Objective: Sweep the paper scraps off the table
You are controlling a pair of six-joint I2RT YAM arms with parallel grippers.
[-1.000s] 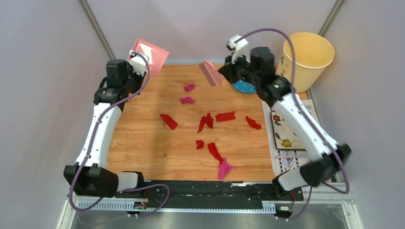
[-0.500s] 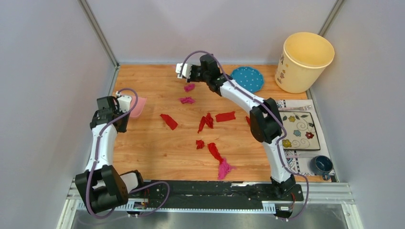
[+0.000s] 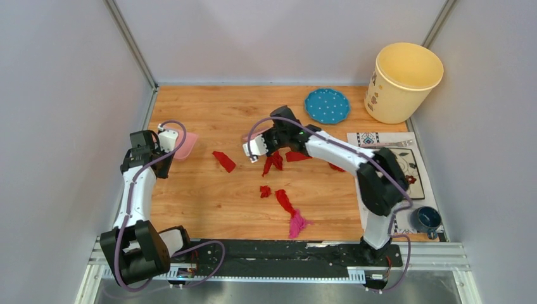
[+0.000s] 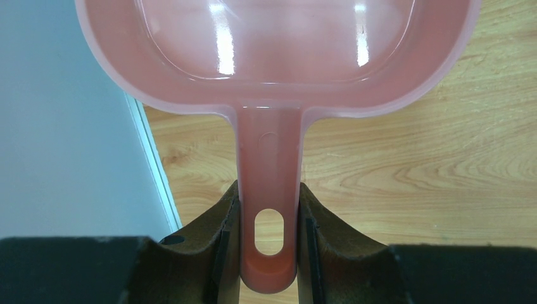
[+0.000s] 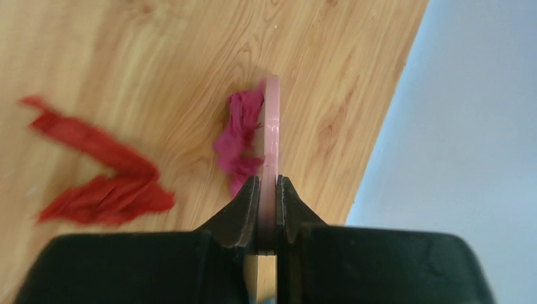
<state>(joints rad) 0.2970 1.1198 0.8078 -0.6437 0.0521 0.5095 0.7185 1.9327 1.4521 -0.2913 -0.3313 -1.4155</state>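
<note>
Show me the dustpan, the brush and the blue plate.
dustpan (image 4: 278,44), left wrist view, on its glossy inner floor.
brush (image 5: 271,136), right wrist view, on its narrow pink edge.
blue plate (image 3: 327,106), top external view, on its centre.

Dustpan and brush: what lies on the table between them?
One red paper scrap, on otherwise bare table, shown in the top external view.

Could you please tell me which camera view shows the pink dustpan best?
The left wrist view: the dustpan is large and close, its handle clamped between the left gripper's jaws. The top external view shows only a small pink part beside that gripper, and the right wrist view does not show it.
</note>
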